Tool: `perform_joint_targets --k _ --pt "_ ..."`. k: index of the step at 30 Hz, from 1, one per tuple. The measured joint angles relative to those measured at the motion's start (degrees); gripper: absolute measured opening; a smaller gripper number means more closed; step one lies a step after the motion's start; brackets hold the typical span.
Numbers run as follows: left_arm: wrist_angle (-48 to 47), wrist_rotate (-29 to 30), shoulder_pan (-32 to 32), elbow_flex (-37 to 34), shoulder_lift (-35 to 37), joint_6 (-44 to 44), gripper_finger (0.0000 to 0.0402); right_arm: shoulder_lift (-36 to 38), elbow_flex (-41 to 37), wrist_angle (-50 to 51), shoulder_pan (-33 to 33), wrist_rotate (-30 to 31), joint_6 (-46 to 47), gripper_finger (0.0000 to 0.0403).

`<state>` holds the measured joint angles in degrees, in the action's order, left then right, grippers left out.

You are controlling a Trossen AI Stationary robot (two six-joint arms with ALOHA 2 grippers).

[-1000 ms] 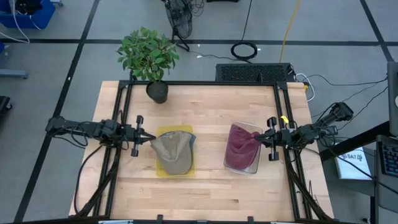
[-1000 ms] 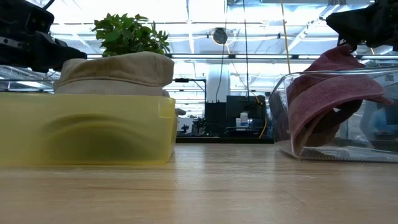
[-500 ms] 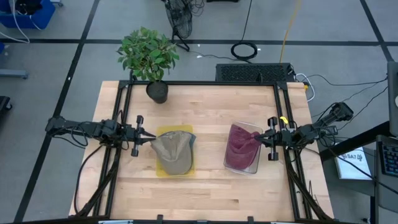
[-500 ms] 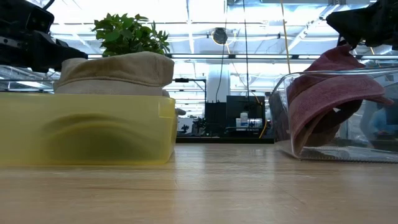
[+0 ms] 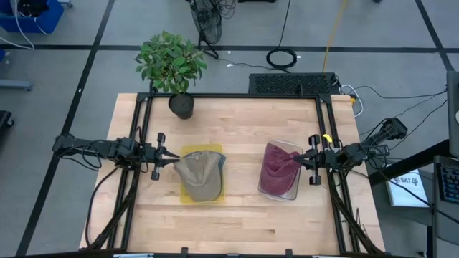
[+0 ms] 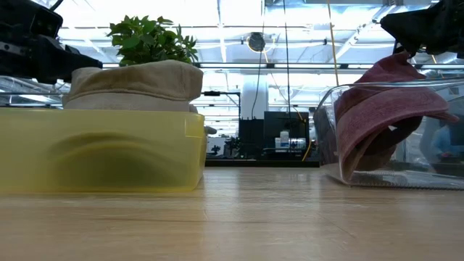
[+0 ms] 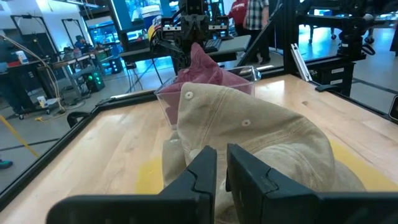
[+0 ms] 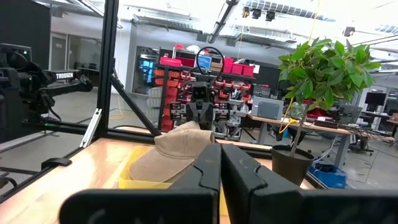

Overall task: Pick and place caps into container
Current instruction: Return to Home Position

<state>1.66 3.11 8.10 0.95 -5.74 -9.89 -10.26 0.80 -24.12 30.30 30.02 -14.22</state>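
— While both arms reach in level from the table's [image 5: 244, 122] two sides, the left gripper [image 5: 170, 159] sits just beside the yellow container [image 5: 185, 196], its tip at the near edge of the khaki cap [image 5: 201, 175].

— And that cap rides high. From the low view its crown domes well above the yellow rim, brim down inside. More fabric shows as a dark shape through the wall underneath, though how many caps are under there can't be made out.

— What about the left jaws?

— Nearly together. The wrist view shows the two dark fingers [image 7: 202, 171] with only a thin slit between them and nothing in it.

— Over to the other side: the right gripper [image 5: 297, 159] is at the outer edge of the clear container [image 6: 442, 156], just above the maroon cap [image 5: 276, 170].

— That maroon cap lies draped in the clear tub, one fold peaking right up to the gripper. Whether it touches can't be told.

— And its jaws?

— Pressed together in its own wrist view, fingers [image 8: 208, 168] side by side, nothing seen between them.

— At the table's back corner stands the potted plant [image 5: 171, 61], well apart from both tubs.
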Motion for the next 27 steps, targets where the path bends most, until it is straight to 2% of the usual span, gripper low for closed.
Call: perform_joint_targets --k 6,10,27 --pt "0.16 0.02 0.00 0.00 0.00 0.04 0.0046 0.00 0.00 -0.04 0.00 0.03 0.01 0.0000" --pt "0.19 0.02 0.00 0.00 0.00 0.07 0.0047 0.02 0.00 -1.37 0.01 3.03 -0.04 0.0000" --pt "0.27 0.00 0.00 0.09 0.01 0.09 0.0047 0.02 0.00 -0.85 0.02 2.97 0.00 0.0000"
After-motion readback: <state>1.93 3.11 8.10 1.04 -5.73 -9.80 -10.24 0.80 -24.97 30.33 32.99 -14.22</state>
